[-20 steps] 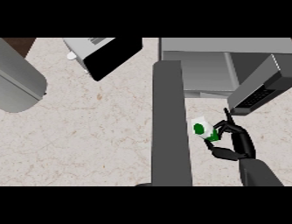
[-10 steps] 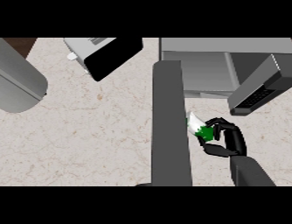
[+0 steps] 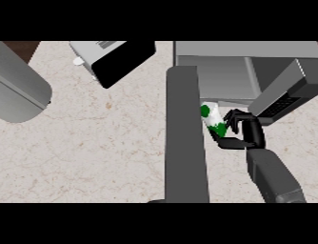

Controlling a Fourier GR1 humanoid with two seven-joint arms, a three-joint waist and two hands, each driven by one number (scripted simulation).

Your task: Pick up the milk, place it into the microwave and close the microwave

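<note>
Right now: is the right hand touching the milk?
Touching. The head view shows the right hand with its fingers and thumb curled round the milk, no gap between them.

There is one milk carton (image 3: pixel 212 119), white with green marks, one microwave (image 3: pixel 246 50), and one black right hand (image 3: pixel 244 134) on one grey forearm (image 3: pixel 274 177). One speckled counter (image 3: pixel 98 147) carries one other grey-and-black appliance (image 3: pixel 116 59) at the far left, with one small white piece (image 3: pixel 78 61) at its side. One long dark grey slab (image 3: pixel 186 143) runs up the middle, one tilted grey panel with a black patch (image 3: pixel 288 95) sits at the microwave's right, and one large pale grey cylinder (image 3: pixel 7 86) shows at the left edge.
</note>
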